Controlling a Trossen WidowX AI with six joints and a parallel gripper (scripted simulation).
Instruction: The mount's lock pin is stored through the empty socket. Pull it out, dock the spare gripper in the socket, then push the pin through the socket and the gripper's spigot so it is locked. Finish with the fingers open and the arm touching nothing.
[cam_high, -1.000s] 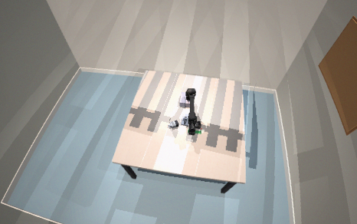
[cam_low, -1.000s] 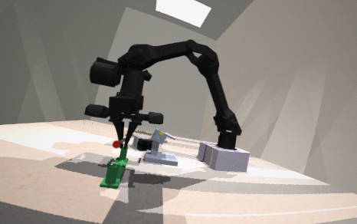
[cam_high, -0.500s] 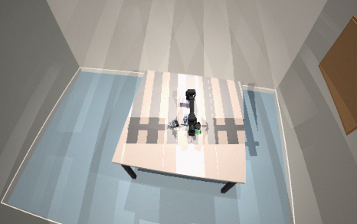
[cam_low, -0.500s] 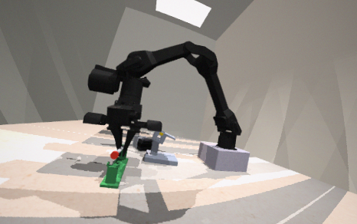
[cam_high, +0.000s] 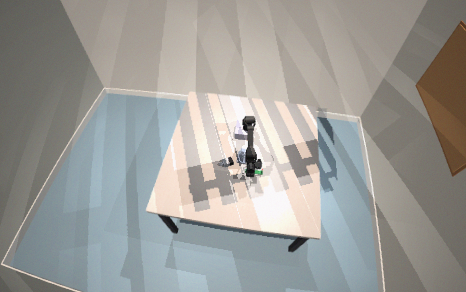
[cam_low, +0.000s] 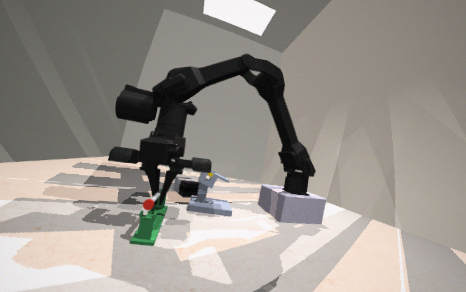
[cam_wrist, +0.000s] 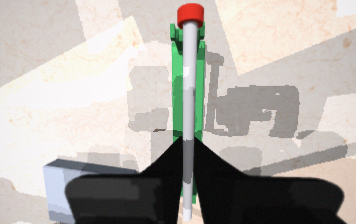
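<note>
My gripper (cam_low: 159, 201) (cam_wrist: 186, 140) is shut on the lock pin (cam_low: 156, 196) (cam_wrist: 189, 65), a pale rod with a red head. The pin lies lengthwise over the green holder (cam_low: 148, 229) (cam_wrist: 177, 102) (cam_high: 259, 172), its head just beyond the holder's end post in the wrist view. I cannot tell whether the pin touches the holder. The blue-grey mount (cam_low: 216, 206) (cam_high: 242, 155) stands beside the holder, toward the arm's base; its upper part has a yellow spot. The spare gripper (cam_high: 229, 161), black and grey, is beside the mount, partly hidden in the exterior view.
The arm's base stands on a lilac-grey block (cam_low: 302, 209) (cam_high: 240, 133), behind the mount in the top view. A blue-grey block (cam_wrist: 56, 192) shows at the wrist view's lower left, close beside the gripper's finger. Shadows streak the table (cam_high: 210, 115).
</note>
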